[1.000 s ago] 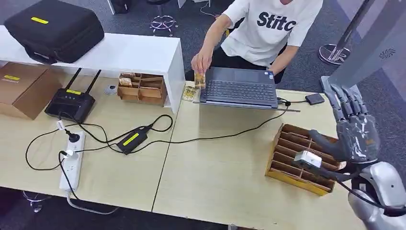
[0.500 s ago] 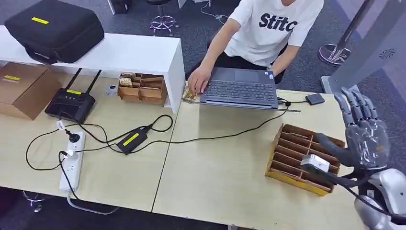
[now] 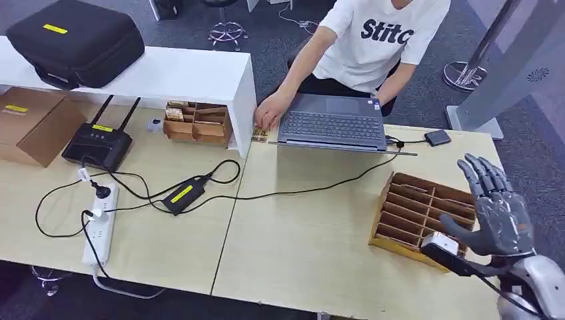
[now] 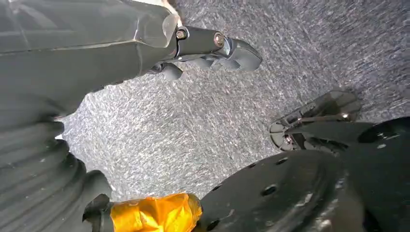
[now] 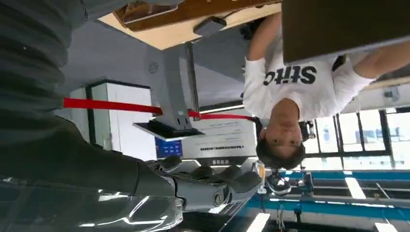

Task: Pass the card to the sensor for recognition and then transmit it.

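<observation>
A small patterned card [image 3: 259, 135] lies on the table at the laptop's left corner, with a person's hand [image 3: 268, 117] resting over it. A little black sensor box [image 3: 438, 138] sits at the table's far right, on a cable. My right hand [image 3: 496, 213] hovers over the near right corner beside the wooden organiser [image 3: 418, 217], fingers spread, holding nothing, far from the card. In the right wrist view my right hand [image 5: 193, 186] stretches out bare. My left hand [image 4: 208, 46] hangs over grey carpet with nothing in it.
An open laptop [image 3: 333, 127] stands at the back centre with a person in a white T-shirt [image 3: 380, 40] behind it. Left: a white shelf [image 3: 166, 73] with a black case, a router [image 3: 96, 143], a power strip [image 3: 100, 227], cables, and a small wooden tray [image 3: 198, 123].
My right hand has sunk and drawn back toward the table's near right corner, still spread. The person's hand, which held a card upright, has come down onto the table beside the laptop.
</observation>
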`<action>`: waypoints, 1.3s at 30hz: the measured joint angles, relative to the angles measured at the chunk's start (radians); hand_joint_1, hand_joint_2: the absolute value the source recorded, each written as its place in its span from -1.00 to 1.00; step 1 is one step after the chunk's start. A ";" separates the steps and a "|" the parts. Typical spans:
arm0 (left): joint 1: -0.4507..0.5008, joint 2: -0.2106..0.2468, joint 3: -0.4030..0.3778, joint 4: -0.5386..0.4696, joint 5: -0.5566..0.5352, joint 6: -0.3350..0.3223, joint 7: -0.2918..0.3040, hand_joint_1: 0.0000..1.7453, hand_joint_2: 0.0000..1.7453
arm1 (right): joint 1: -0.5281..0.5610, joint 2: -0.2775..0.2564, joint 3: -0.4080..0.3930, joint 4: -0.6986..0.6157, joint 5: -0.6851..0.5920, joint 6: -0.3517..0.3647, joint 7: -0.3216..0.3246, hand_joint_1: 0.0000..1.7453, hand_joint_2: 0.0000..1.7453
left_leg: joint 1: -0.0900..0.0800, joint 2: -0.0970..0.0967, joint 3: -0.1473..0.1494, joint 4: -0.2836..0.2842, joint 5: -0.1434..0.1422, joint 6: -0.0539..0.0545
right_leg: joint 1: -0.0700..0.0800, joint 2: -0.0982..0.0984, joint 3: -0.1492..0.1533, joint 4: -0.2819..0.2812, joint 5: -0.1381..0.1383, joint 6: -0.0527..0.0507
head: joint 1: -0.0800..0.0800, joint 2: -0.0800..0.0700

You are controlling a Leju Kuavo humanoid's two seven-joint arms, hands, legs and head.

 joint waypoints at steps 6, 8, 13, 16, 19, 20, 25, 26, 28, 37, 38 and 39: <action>-0.001 0.000 0.000 0.000 -0.012 -0.012 0.012 -1.00 1.00 | -0.100 0.038 0.058 0.159 0.003 0.005 0.016 -1.00 1.00 | 0.000 0.000 0.001 0.000 0.000 0.000 | 0.000 0.000 0.001 0.000 0.000 0.000 | 0.000 0.000; -0.001 0.001 0.000 0.000 -0.015 -0.015 0.019 -1.00 1.00 | -0.127 0.047 0.075 0.206 -0.002 0.006 0.016 -1.00 1.00 | 0.000 0.000 0.001 0.000 0.000 0.000 | 0.000 0.000 0.001 0.000 0.000 0.000 | 0.000 0.000; -0.001 0.004 0.000 -0.001 -0.023 -0.024 0.027 -1.00 1.00 | -0.190 0.067 0.106 0.301 -0.018 0.018 0.015 -1.00 1.00 | 0.000 0.000 0.000 0.000 0.000 0.000 | 0.000 0.000 0.000 0.000 0.000 0.000 | 0.000 0.000; -0.001 0.004 0.000 -0.002 -0.024 -0.024 0.028 -1.00 1.00 | -0.193 0.068 0.108 0.304 -0.018 0.019 0.015 -1.00 1.00 | 0.000 0.000 0.000 0.000 0.000 0.000 | 0.000 0.000 0.000 0.000 0.000 0.000 | 0.000 0.000; -0.001 0.004 0.000 -0.002 -0.024 -0.024 0.028 -1.00 1.00 | -0.194 0.068 0.108 0.306 -0.018 0.019 0.015 -1.00 1.00 | 0.000 0.000 0.000 0.000 0.000 0.000 | 0.000 0.000 0.000 0.000 0.000 0.000 | 0.000 0.000; -0.001 0.004 0.000 -0.002 -0.024 -0.024 0.029 -1.00 1.00 | -0.197 0.070 0.109 0.312 -0.018 0.020 0.015 -1.00 1.00 | 0.000 0.000 0.000 0.000 0.000 0.000 | 0.000 0.000 0.000 0.000 0.000 0.000 | 0.000 0.000; 0.000 0.008 0.000 -0.011 -0.033 -0.032 0.039 -1.00 1.00 | -0.274 0.108 0.147 0.431 -0.013 0.014 0.019 -1.00 1.00 | 0.000 0.000 0.000 0.000 0.000 0.000 | 0.000 0.000 0.000 0.000 0.000 0.000 | 0.000 0.000; 0.000 0.008 0.000 -0.011 -0.033 -0.032 0.039 -1.00 1.00 | -0.279 0.109 0.149 0.440 -0.016 0.011 0.021 -1.00 1.00 | 0.000 0.000 0.000 0.000 0.000 0.000 | 0.000 0.000 0.000 0.000 0.000 0.000 | 0.000 0.000; 0.001 0.009 0.000 -0.014 -0.034 -0.032 0.039 -1.00 1.00 | -0.285 0.110 0.153 0.456 -0.020 0.005 0.022 -1.00 1.00 | 0.000 0.000 0.000 0.000 0.000 0.000 | 0.000 -0.001 0.000 0.000 0.000 0.000 | 0.000 0.000; 0.002 0.009 0.000 -0.014 -0.041 -0.033 0.042 -1.00 1.00 | -0.287 0.108 0.127 0.498 -0.059 -0.012 0.022 -1.00 1.00 | 0.000 0.000 0.001 0.000 0.000 0.000 | 0.000 -0.001 0.001 0.000 0.000 0.000 | 0.000 0.000; 0.002 0.009 0.000 -0.014 -0.042 -0.033 0.042 -1.00 1.00 | -0.287 0.106 0.122 0.502 -0.060 -0.013 0.022 -1.00 1.00 | 0.000 0.000 0.001 0.000 0.000 0.000 | 0.000 -0.001 0.001 0.000 0.000 0.000 | 0.000 0.000; 0.003 0.009 0.000 -0.014 -0.042 -0.033 0.042 -1.00 1.00 | -0.287 0.106 0.120 0.504 -0.063 -0.013 0.021 -1.00 1.00 | 0.000 0.000 0.001 0.000 0.000 0.000 | 0.000 -0.001 0.001 0.000 0.000 0.000 | 0.000 0.000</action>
